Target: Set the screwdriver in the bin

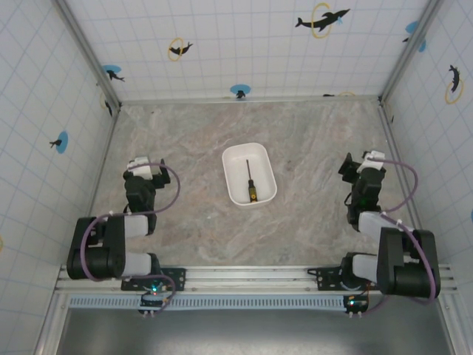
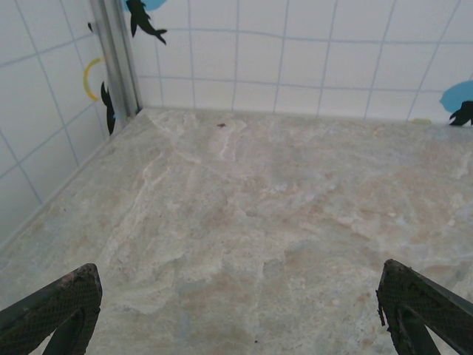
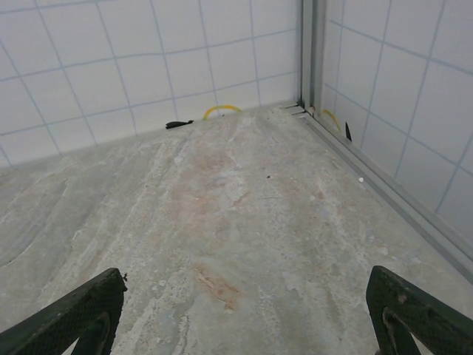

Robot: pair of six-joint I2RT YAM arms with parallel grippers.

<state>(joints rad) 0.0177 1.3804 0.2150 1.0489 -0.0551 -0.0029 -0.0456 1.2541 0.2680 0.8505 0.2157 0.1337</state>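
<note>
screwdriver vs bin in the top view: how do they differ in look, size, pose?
Look: the screwdriver is slim, with a dark shaft and a yellow-and-black handle; the bin is plain white with rounded corners.
Size: the screwdriver is shorter and far narrower than the bin.
Pose: the bin sits on the table; the screwdriver lies inside the bin, handle at the near end.
Shared: both run lengthwise roughly the same way.

The screwdriver [image 1: 250, 181] lies in the bin [image 1: 263, 170] (handle end nearer the arm bases), and the bin sits mid-table [image 1: 318, 140]. The left gripper [image 1: 140, 166] is well left of the bin and the right gripper [image 1: 360, 164] well right.
</note>
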